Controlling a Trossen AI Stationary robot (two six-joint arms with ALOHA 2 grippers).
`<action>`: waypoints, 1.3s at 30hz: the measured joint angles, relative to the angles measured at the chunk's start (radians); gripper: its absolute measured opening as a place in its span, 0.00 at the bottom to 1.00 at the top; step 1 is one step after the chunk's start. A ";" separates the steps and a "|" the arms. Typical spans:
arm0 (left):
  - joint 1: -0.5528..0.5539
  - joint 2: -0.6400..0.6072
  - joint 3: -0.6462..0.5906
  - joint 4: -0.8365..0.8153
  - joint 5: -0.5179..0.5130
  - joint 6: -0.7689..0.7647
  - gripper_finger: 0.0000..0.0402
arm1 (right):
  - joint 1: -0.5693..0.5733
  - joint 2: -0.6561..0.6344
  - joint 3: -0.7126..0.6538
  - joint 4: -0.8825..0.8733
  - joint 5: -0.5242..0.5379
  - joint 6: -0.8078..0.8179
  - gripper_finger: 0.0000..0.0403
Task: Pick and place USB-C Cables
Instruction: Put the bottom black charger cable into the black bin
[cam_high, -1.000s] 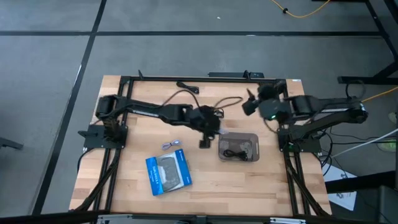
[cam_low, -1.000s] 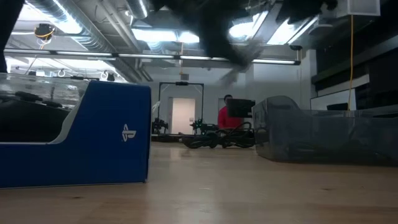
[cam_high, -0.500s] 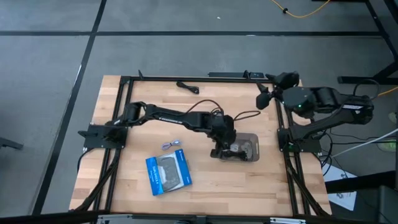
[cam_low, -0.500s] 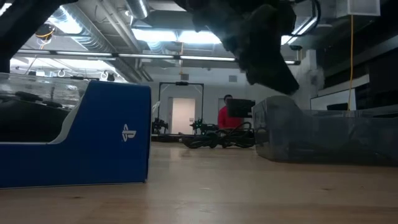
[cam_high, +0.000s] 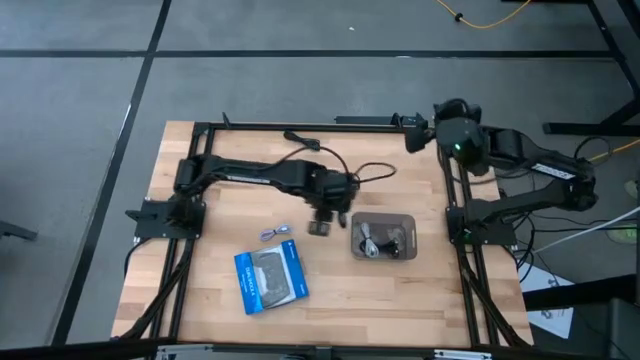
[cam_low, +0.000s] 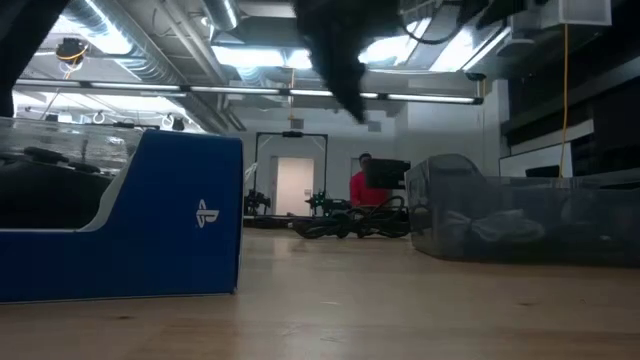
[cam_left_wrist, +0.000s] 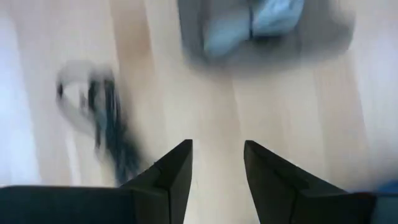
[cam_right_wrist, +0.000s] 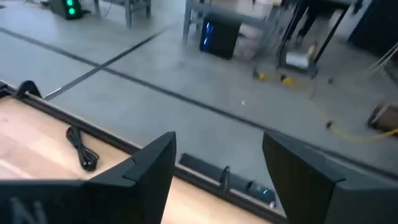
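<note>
My left gripper is open and empty, above bare table just left of the clear bin. A silvery cable and a black cable lie in the bin. A black cable lies on the table behind my left gripper, and shows blurred in the left wrist view. Another black cable lies near the far edge. A small silvery cable lies beside the blue package. My right gripper is open and empty, raised over the far right corner.
The blue package stands close in the low view, left of the bin. The black frame rail runs along the table's far edge. Bare wood lies near the front right. A person in red shows far behind the table.
My left gripper went right, over the bin, then came back toward the table's left and rose. A silvery cable now lies in the bin where only the black one lay before. My right gripper has gone toward the far right corner, turning to face beyond the far edge.
</note>
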 joint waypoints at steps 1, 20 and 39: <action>0.001 -0.017 -0.001 -0.081 -0.010 -0.002 0.34 | -0.031 0.011 0.000 0.010 -0.044 0.010 0.60; 0.025 -0.721 -0.924 0.278 0.014 -0.299 0.34 | -0.392 0.766 0.136 0.682 -0.938 -0.188 0.60; -0.027 -0.927 -1.266 0.539 -0.169 -0.472 0.34 | -0.232 1.040 0.291 0.069 -1.229 -0.707 0.60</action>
